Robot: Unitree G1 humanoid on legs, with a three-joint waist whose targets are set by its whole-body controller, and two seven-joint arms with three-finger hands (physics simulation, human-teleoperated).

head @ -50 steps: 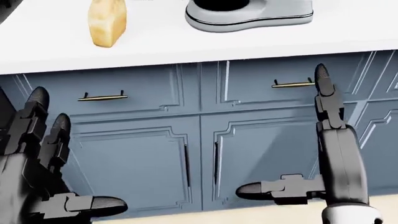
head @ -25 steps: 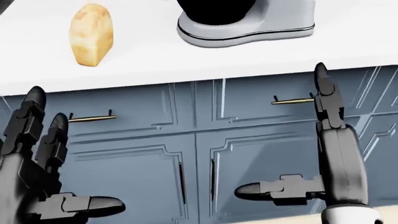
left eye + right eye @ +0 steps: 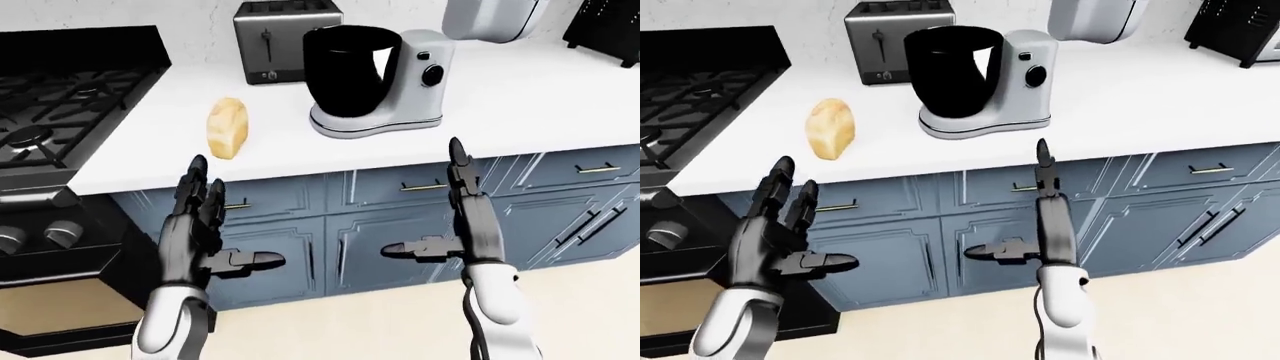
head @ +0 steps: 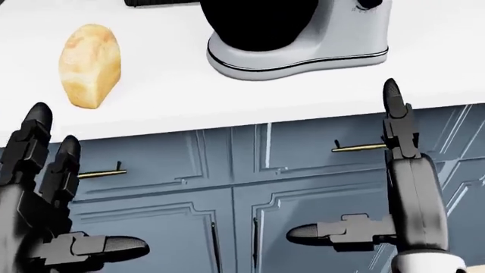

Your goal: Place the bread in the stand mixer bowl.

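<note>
A golden loaf of bread [image 3: 227, 128] stands on the white counter [image 3: 520, 97], left of the stand mixer [image 3: 395, 79] with its black bowl [image 3: 345, 71]. In the head view the bread [image 4: 89, 65] is at upper left and the mixer base [image 4: 303, 48] at top centre. Both hands hang below the counter edge, over the blue cabinet doors. My left hand [image 3: 205, 232] is open with fingers up and thumb pointing right. My right hand [image 3: 455, 217] is open too, fingers up, thumb pointing left. Neither touches anything.
A steel toaster [image 3: 285, 37] sits behind the mixer. A black gas stove [image 3: 60, 97] and oven fill the left. Blue cabinets with brass handles [image 3: 425, 185] run under the counter. A dark rack [image 3: 605, 26] stands at the top right. Beige floor lies below.
The head view has shifted: bread, mixer and counter edge sit lower in the picture and look larger. Both hands keep the same open pose.
</note>
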